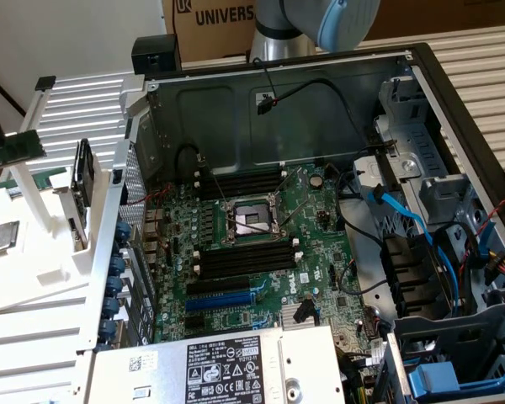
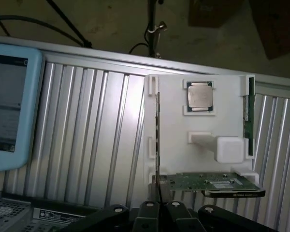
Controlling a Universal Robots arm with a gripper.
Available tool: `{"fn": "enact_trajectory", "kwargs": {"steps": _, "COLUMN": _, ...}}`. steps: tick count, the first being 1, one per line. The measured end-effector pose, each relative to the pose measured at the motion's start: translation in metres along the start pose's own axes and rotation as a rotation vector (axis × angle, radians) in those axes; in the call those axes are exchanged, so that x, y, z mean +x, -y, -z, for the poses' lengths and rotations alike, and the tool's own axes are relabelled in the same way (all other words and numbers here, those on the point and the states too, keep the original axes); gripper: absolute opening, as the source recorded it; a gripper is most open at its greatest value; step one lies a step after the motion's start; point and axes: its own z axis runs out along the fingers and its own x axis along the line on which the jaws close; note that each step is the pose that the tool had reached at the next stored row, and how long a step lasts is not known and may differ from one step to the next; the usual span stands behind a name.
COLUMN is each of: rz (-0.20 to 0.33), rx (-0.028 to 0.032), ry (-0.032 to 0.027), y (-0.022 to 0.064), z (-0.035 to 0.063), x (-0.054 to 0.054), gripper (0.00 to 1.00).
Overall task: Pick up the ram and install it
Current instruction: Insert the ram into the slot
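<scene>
A ram (image 1: 21,150) stick, green and narrow, rests on the white holder (image 1: 34,269) at the exterior view's left, outside the computer case. From the wrist, one green ram (image 2: 250,116) stands on edge along one side of the holder (image 2: 174,145). A second thin stick (image 2: 157,135) is held in my gripper. My gripper (image 2: 160,212) hangs above the holder, its black fingers (image 2: 147,215) close together with that stick between them. The arm's grey joint (image 1: 320,21) sits behind the case.
The open case holds a green motherboard (image 1: 320,252) with black memory slots (image 1: 240,181) on both sides of the processor socket (image 1: 251,220). A silver processor chip (image 2: 199,95) and a graphics card (image 2: 212,182) also sit on the holder. A blue-framed screen (image 2: 9,101) lies beside it.
</scene>
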Motion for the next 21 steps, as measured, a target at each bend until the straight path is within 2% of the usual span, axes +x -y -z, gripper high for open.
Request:
{"fn": "enact_trajectory", "kwargs": {"steps": 8, "rz": 0.0, "rx": 0.0014, "ry": 0.0021, "y": 0.0191, "z": 0.0169, "x": 0.003, "gripper": 0.12}}
{"fn": "enact_trajectory", "kwargs": {"steps": 21, "rz": 0.0, "rx": 0.0015, "ry": 0.0021, "y": 0.0695, "z": 0.0379, "x": 0.01, "gripper": 0.12}}
